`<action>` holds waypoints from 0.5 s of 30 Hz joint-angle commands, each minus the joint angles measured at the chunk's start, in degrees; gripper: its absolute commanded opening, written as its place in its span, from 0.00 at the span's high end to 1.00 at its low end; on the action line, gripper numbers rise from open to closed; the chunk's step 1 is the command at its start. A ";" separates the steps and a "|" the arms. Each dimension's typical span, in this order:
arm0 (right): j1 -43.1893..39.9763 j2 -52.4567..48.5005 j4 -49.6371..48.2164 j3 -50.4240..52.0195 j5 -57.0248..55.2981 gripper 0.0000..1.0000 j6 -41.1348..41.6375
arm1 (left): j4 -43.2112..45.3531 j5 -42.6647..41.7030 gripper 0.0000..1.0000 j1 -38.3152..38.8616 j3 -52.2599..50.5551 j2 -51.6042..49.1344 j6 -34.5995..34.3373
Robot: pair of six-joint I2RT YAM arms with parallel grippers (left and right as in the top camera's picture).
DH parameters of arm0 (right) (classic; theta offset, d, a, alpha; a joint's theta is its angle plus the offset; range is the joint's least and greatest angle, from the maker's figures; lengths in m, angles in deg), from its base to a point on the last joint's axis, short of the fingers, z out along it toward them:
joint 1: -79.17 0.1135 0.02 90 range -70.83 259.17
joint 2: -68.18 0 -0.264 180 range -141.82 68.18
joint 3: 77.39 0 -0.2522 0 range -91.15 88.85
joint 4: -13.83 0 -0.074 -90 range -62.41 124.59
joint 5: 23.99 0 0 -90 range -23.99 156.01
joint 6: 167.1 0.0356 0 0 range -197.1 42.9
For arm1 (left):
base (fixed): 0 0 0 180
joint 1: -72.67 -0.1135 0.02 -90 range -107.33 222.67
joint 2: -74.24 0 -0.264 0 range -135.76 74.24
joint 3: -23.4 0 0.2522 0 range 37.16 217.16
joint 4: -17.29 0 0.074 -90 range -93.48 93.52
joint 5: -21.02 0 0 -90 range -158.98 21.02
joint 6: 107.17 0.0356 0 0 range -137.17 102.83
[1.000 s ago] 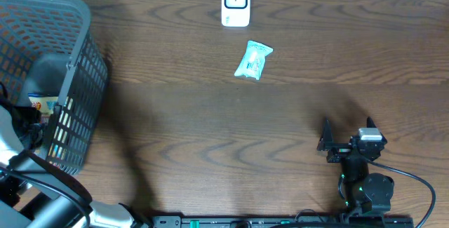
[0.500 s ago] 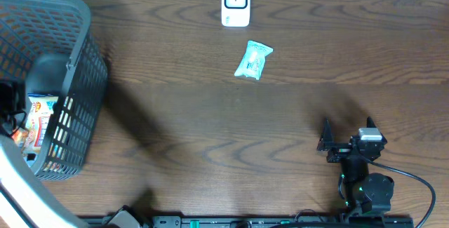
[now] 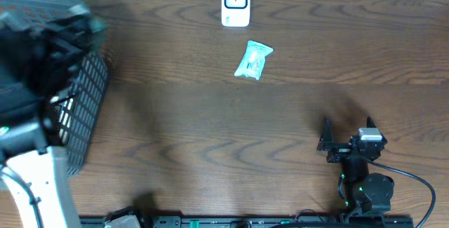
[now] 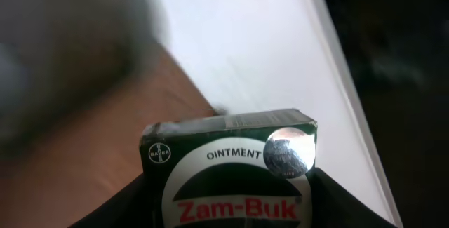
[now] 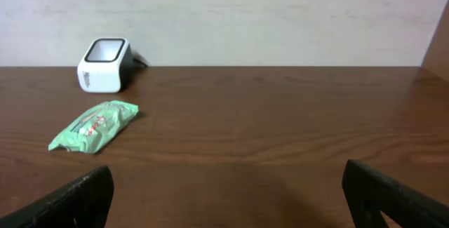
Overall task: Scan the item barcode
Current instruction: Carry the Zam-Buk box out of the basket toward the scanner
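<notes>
- Rising up and over the grey plastic mesh basket (image 3: 85, 109) at the far left of the dark wooden counter (image 3: 210, 137) with the left arm (image 3: 42, 52), now motion-blurred in the overhead view. Sitting low inside that basket a second earlier.
- Pinching a dark green cardboard Zam-Buk ointment box (image 4: 231, 147) in the left end effector (image 4: 231, 203), part closed, with dark fingers pressing on the box's two sides. Showing the wrist camera only the printed face with a round silver seal, with no barcode in sight there.
- Reading this as the pick from the basket being done and the carry beginning. Holding the box at the far left, well apart from the small white boxy scanner (image 3: 236, 3) standing at the far middle edge.
- Probably needing a long sweep to the right and a turn of the box to bring its barcode before the scanner window.
- Resting the right end effector (image 3: 348, 126) at the near right exactly as a second ago, spread wide and gripping nothing.
- Lying untouched just near of the scanner, a pale green crinkled plastic packet (image 3: 252, 60).
- Counting: two arms, one basket, one scanner, one ointment box, one green packet. Hiding whatever is inside the basket under the arm.
</notes>
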 commanded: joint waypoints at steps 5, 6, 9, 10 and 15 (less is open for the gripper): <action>-0.46 0.22 0.24 0.09 0.13 0.01 0.59 | 7.52 7.06 0.52 18.78 1.05 -5.35 4.20; -0.46 0.22 0.24 0.09 0.13 0.01 0.59 | 7.54 9.49 0.52 21.33 1.05 -6.82 5.38; -0.46 0.22 0.24 0.09 0.13 0.01 0.59 | 7.52 14.78 0.52 27.08 1.05 -11.52 11.23; -0.46 0.22 0.24 0.09 0.11 0.01 0.59 | 7.52 16.50 0.52 28.96 1.05 -13.64 14.01; -0.46 0.22 0.24 0.09 0.13 0.01 0.59 | 8.26 22.82 0.51 34.80 1.05 -23.80 23.98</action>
